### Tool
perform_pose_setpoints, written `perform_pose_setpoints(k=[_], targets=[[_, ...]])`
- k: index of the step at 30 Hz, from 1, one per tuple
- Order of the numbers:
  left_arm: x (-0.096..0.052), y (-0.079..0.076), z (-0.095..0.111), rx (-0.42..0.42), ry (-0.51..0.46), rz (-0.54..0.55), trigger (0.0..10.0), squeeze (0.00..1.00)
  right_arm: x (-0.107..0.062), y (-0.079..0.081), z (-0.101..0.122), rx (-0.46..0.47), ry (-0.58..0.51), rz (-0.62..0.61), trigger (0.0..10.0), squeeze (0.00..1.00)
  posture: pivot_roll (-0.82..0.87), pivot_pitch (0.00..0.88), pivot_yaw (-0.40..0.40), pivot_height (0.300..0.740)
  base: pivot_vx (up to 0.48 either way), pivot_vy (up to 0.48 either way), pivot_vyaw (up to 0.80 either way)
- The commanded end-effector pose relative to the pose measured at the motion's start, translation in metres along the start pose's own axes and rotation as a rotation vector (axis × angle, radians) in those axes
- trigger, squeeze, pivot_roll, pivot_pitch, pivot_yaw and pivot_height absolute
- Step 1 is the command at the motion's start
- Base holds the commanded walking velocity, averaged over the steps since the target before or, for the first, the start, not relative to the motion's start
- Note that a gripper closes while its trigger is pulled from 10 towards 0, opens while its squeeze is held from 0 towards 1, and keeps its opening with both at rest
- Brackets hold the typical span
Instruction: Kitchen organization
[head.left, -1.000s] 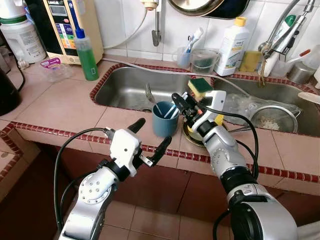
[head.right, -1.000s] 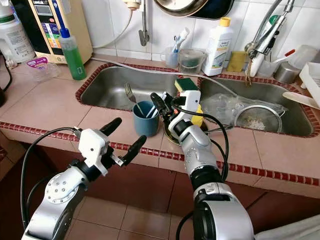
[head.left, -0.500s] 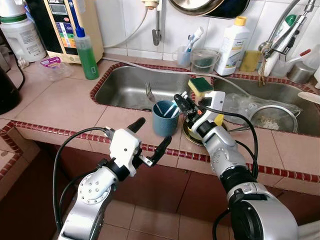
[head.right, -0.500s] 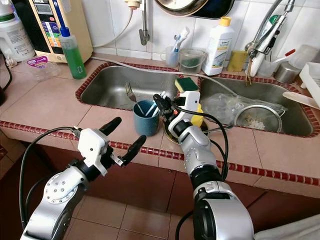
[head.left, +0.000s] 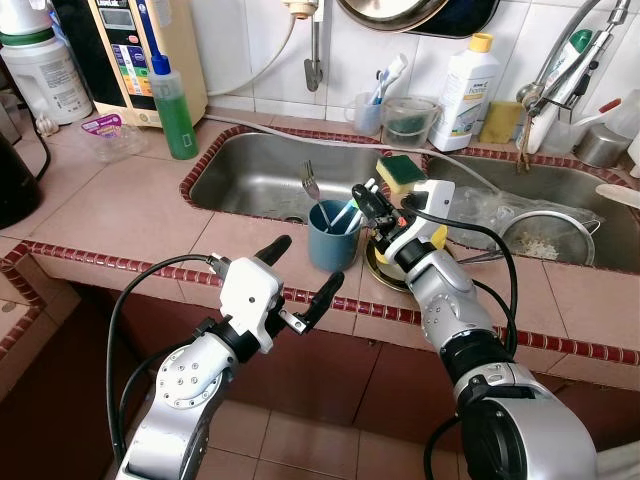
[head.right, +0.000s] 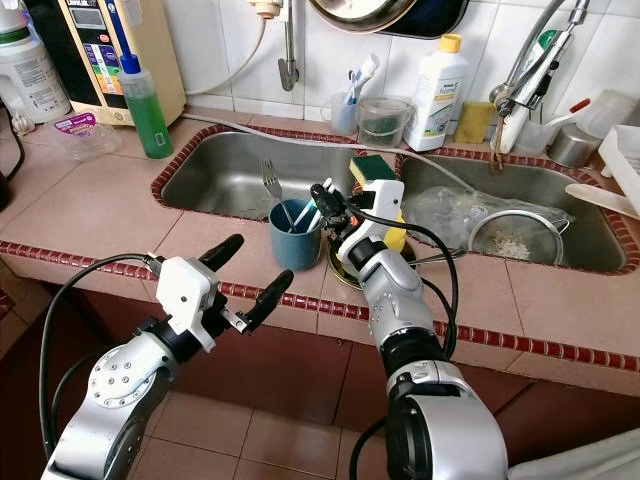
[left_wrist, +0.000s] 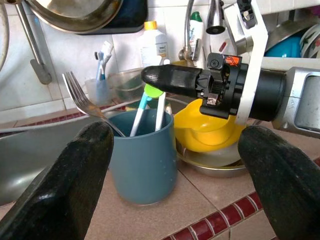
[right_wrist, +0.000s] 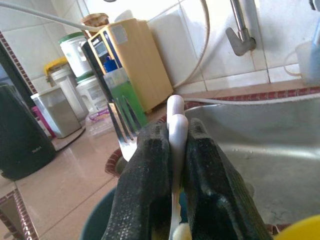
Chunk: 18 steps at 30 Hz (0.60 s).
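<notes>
Tiled kitchen counter (head.left: 110, 215) with red-brown edge trim, double steel sink (head.left: 260, 175) set into it, white wall tiles behind. Far left: a large white jug (head.left: 40, 70) and a beige water-filter unit (head.left: 130, 55) against the wall; a green soap bottle (head.left: 175, 105) stands in front of the unit, near the sink's left corner.

Left gripper (head.left: 298, 272) hangs in front of the counter edge, below the cup; its two black fingers are spread wide, nothing between them.

Blue cup (head.left: 332, 235) stands upright on the counter strip at the sink's front rim. A fork (head.left: 312, 185) leans in it, tines up, together with a blue-handled and a white-handled utensil.

Right gripper (head.left: 366, 199) sits just over the cup's right rim. Fingers are pinched narrow on the white utensil handle (right_wrist: 175, 135), whose tip stands clear of the fingertips.

Just right of the cup: a yellow bowl (left_wrist: 212, 127) resting in a metal dish. A green-and-yellow sponge (head.left: 399, 172) lies on the divider between basins. Behind it, a white bottle with yellow cap (head.left: 467, 90). Right basin holds a mesh strainer (head.left: 548, 235).
</notes>
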<state>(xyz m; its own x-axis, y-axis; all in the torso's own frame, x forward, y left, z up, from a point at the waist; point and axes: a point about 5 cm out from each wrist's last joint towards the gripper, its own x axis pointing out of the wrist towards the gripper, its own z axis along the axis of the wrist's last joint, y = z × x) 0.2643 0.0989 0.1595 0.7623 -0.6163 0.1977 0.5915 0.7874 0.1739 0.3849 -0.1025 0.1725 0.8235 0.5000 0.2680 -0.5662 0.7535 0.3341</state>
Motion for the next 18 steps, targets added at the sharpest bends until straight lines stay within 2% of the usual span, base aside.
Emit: perform_pose_setpoints(k=[1, 2, 13, 18], targets=[[0.002, -0.003, 0.003, 0.01, -0.01, -0.012, 10.0, 0.0, 0.007, 0.003, 0.011, -0.019, -0.029, 0.02, 9.3, 0.0, 0.01, 0.025, -0.026, 0.74, 0.0, 0.0, 0.0], [0.002, -0.003, 0.003, 0.009, -0.01, -0.011, 10.0, 0.0, 0.009, 0.004, 0.017, -0.023, -0.05, 0.027, 10.0, 0.0, 0.01, 0.026, -0.026, 0.74, 0.0, 0.0, 0.0], [0.003, -0.006, 0.002, 0.003, -0.013, -0.017, 10.0, 0.0, 0.024, 0.019, 0.065, -0.069, -0.204, 0.113, 10.0, 0.0, 0.0, 0.016, -0.032, 0.74, 0.0, 0.0, 0.0], [0.004, -0.006, 0.002, 0.001, -0.014, -0.017, 10.0, 0.0, 0.024, 0.021, 0.068, -0.071, -0.211, 0.124, 10.0, 0.0, 0.0, 0.018, -0.034, 0.74, 0.0, 0.0, 0.0]])
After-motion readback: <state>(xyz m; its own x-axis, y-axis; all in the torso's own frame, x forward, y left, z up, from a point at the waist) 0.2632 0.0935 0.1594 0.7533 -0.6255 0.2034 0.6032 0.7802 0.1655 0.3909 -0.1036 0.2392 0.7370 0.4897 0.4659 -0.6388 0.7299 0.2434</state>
